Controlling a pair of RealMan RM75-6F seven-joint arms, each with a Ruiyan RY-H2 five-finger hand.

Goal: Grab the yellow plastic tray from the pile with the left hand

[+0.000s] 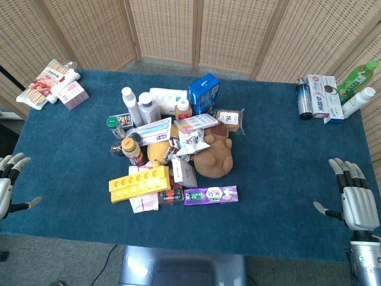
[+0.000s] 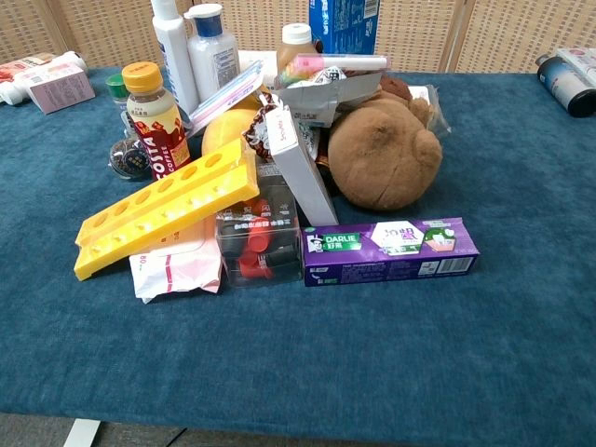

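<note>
The yellow plastic tray [image 1: 139, 183] [image 2: 166, 207], long with a row of round wells, lies at the front left of the pile, tilted on a white-and-pink packet [image 2: 175, 268]. My left hand [image 1: 7, 185] hovers at the table's left edge, far left of the tray, fingers spread and holding nothing. At the right edge my right hand [image 1: 354, 198] is likewise open and empty. Neither hand appears in the chest view.
Around the tray the pile holds a purple toothpaste box [image 1: 211, 195], a brown plush toy [image 1: 216, 156], a coffee bottle [image 2: 154, 112], white bottles [image 1: 140, 105] and a blue box [image 1: 203, 93]. Snack packs [image 1: 52, 82] lie back left; bottles and boxes [image 1: 330, 95] back right.
</note>
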